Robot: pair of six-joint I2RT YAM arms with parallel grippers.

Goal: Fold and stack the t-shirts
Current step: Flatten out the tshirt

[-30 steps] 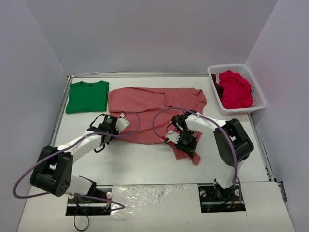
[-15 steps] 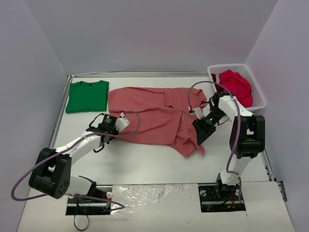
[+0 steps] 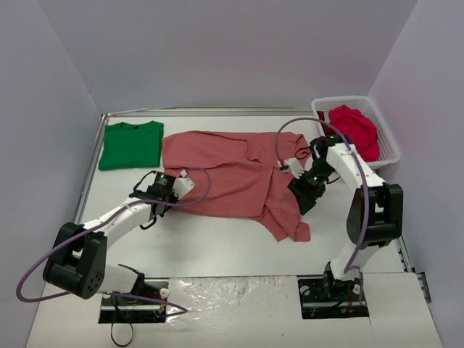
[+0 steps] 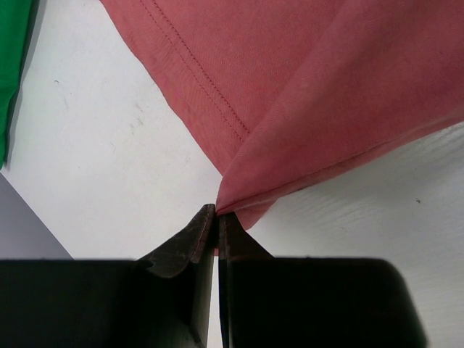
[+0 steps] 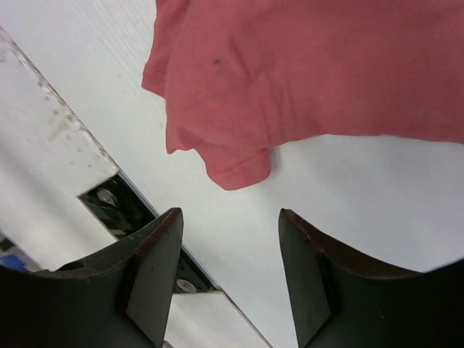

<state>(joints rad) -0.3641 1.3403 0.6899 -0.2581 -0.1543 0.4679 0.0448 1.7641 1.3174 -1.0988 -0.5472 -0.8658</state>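
The left fingers (image 4: pixel 206 232) are pressed together on a doubled-over corner of the salmon-pink t-shirt (image 3: pixel 225 177), at the shirt's near-left edge. That pinch looks meant to anchor or carry this side while a fold is made. The right fingers (image 5: pixel 156 272) stand apart with nothing between them, hanging above the near-right end of the same shirt, where a rumpled flap with a stitched hem lies on the tabletop (image 3: pixel 217 246). Judging by that, this end lies free and wants gripping or smoothing before the fold can be squared. The shirt lies across the middle of the tabletop, spread wide from left to right. It is mostly flat toward the far side but turned over and creased along its near-right part, so it seems only partly folded. It looks like soft, thin cloth that drapes and wrinkles readily. The green t-shirt (image 3: pixel 130 143) lies flat and neat at the far left, just beside the pink one, seemingly the base of the stack. The crimson t-shirts (image 3: pixel 354 133) are heaped in the white basket (image 3: pixel 360 165) at the far right, not yet folded.
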